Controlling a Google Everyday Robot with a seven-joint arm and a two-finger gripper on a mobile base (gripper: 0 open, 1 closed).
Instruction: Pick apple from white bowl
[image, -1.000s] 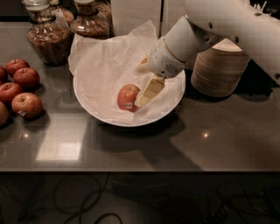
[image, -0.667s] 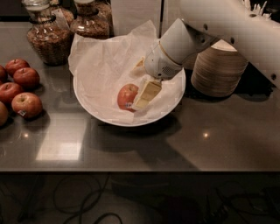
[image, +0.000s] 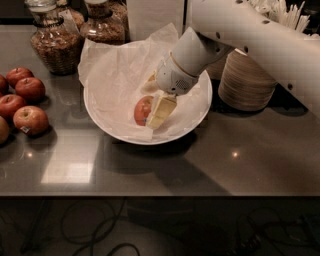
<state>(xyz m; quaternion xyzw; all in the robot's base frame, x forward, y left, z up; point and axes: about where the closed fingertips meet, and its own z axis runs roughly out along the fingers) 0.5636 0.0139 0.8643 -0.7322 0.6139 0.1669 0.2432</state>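
The orange-red apple (image: 142, 109) lies in the middle of the wide white bowl (image: 197, 117), on crumpled white tissue paper (image: 117, 75). My gripper (image: 155, 95) reaches down into the bowl from the upper right on a white arm (image: 250, 40). It is open. One cream finger (image: 160, 111) stands against the apple's right side and hides part of it. The other finger (image: 151, 78) shows just behind the apple, above the paper. The apple rests on the paper.
Several darker red apples (image: 30, 90) sit grouped at the left of the dark counter. Two glass jars (image: 52, 42) stand at the back left. A stack of beige paper bowls (image: 245, 80) stands right of the white bowl, under the arm. The counter's front edge (image: 150, 194) runs below.
The gripper has moved left and a little down inside the bowl, so its near finger now overlaps the apple's right side. The apple has not moved.
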